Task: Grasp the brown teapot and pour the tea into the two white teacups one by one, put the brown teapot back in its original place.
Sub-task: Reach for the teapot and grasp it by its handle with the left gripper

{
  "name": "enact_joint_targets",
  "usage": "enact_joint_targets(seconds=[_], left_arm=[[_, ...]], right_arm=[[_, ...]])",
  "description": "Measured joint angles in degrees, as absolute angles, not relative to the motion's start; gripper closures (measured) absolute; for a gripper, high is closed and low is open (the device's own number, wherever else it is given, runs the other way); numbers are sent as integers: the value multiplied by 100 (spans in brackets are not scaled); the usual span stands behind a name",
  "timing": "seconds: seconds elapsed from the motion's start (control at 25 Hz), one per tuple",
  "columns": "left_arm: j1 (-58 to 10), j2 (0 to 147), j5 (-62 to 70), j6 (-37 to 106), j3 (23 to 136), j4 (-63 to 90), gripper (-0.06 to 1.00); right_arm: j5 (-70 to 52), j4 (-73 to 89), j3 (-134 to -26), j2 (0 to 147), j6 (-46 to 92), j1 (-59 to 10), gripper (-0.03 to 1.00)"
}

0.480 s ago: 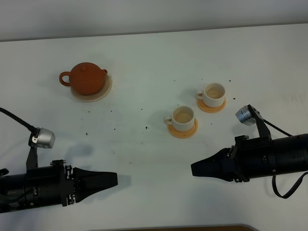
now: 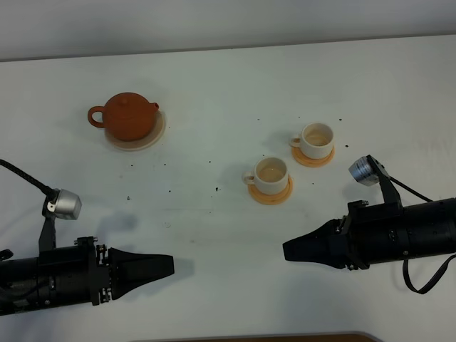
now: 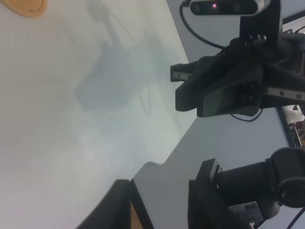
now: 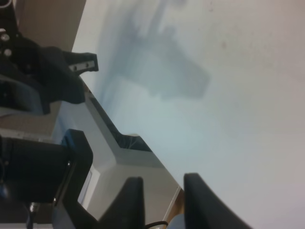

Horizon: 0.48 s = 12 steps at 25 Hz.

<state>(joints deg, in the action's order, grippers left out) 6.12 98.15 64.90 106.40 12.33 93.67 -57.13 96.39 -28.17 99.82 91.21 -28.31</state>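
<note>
Only the high view shows one brown teapot on its saucer and, right of it, two white teacups, a nearer teacup and a farther teacup; both the high view and the wrist views show the left gripper and right gripper with fingers released, empty.

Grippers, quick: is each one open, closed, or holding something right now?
Left gripper: open, holding nothing.
Right gripper: open, holding nothing.
</note>
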Motion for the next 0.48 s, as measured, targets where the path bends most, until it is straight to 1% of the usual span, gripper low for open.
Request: enact_joint_targets(seconds=[0.16, 0.48], left_arm=[[612, 9815, 6503, 10614, 1233, 9399, 61], [612, 9815, 6514, 10533, 1240, 10096, 61]], right_arm=[[-5713, 9639, -2817, 9982, 9121, -2831, 73], [-5713, 9639, -2817, 9982, 9121, -2831, 73]])
